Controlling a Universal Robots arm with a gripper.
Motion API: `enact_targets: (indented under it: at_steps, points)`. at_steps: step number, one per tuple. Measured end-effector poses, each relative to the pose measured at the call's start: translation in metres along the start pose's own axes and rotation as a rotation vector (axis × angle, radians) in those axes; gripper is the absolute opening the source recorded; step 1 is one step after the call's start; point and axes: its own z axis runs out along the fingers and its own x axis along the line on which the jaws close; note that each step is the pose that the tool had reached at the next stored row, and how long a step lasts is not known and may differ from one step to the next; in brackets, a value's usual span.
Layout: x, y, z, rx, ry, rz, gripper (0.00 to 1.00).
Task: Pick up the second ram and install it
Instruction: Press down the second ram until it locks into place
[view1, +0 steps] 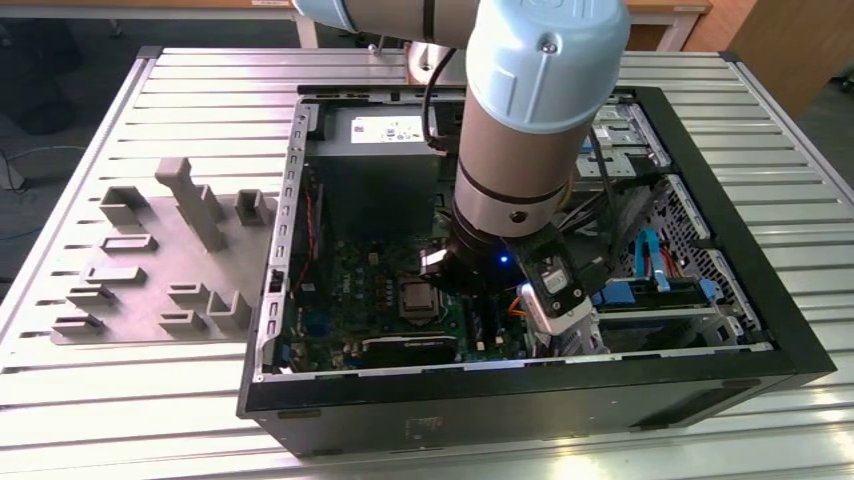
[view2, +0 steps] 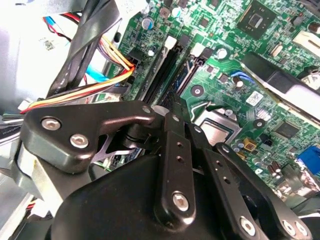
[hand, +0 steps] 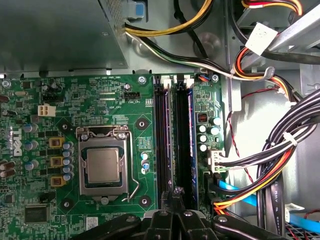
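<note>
My hand (hand: 175, 210) does not hold the second ram (hand: 190, 140), so I should press straight down, gently, over its slot.

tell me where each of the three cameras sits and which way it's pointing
Exterior view: off the arm, above and to one side, looking down on the open computer case on the slatted table; the arm reaches into the case.
First wrist view: on the arm, looking down at the motherboard, processor socket and memory slots; gripper at the slots.
Second wrist view: on the arm, looking slantwise past the gripper's black linkage onto the board.
Both wrist views share the motherboard, memory slots and orange-yellow cables.
</note>
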Motion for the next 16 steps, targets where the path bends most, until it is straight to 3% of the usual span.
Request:
enact_targets:
  at_steps: [16]
  points:
    - [0.0001,-0.0005,0.0045,-0.0019,0.0001,0.0,0.11]
